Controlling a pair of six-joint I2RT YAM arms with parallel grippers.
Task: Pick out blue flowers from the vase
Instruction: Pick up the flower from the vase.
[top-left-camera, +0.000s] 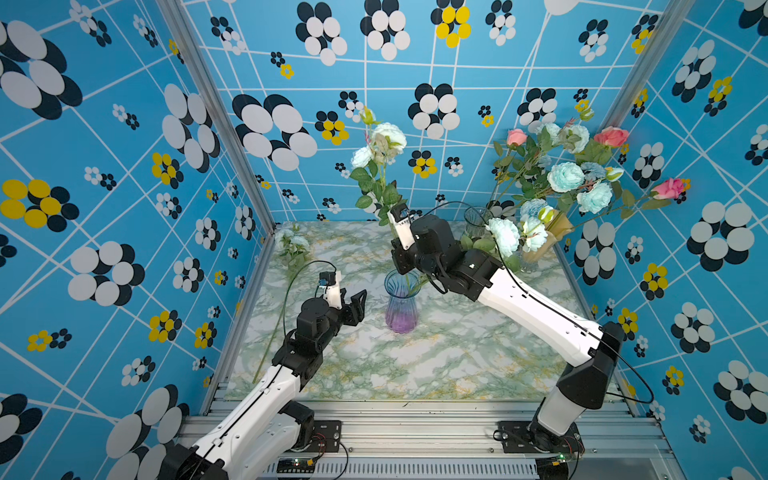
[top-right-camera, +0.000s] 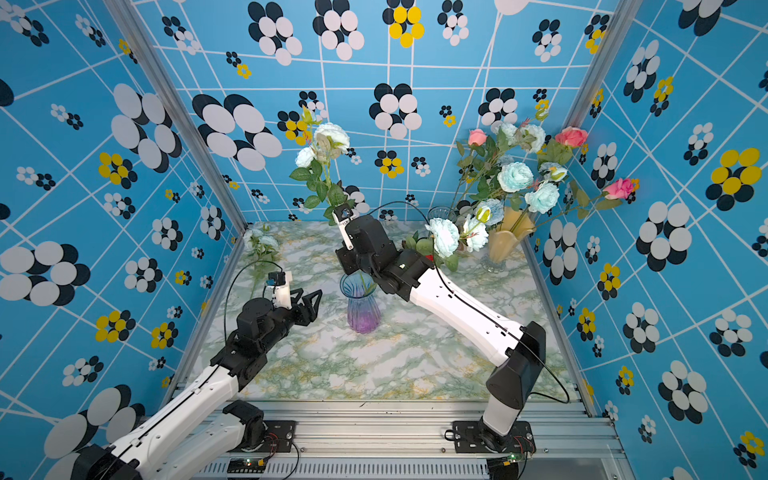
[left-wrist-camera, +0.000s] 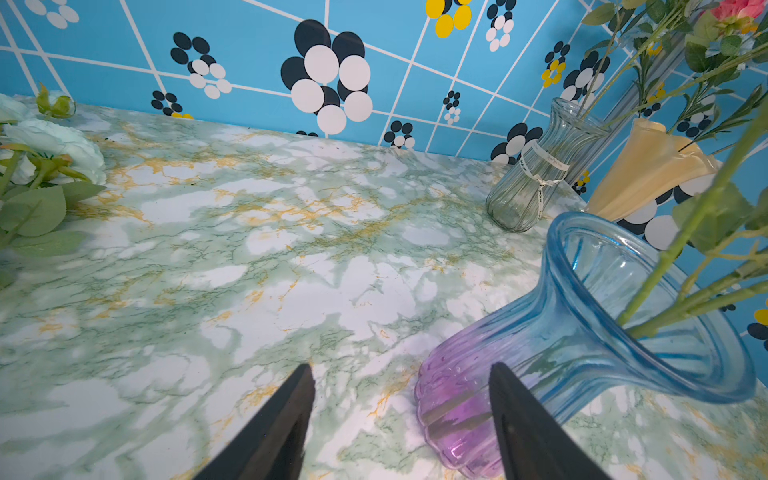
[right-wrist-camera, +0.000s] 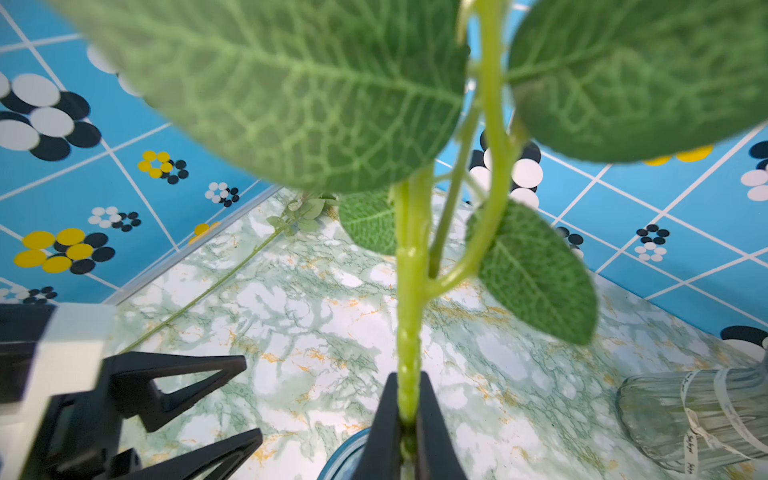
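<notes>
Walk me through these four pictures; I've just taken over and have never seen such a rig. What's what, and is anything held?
Two robot arms stand at the near edge of a marble-patterned table. Two pictures come from one camera head above and show nearly the same whole scene. The other two come from a camera on each arm's wrist, looking past its black fingers. In the middle stands a blue-and-purple glass vase. The right gripper is shut on the green stem of a blue flower, just above the vase rim; the stem's foot is inside the vase. The left gripper is open and empty, beside the vase. Another blue flower lies by the left wall. At the back right, a clear vase and a yellow vase hold more flowers.
</notes>
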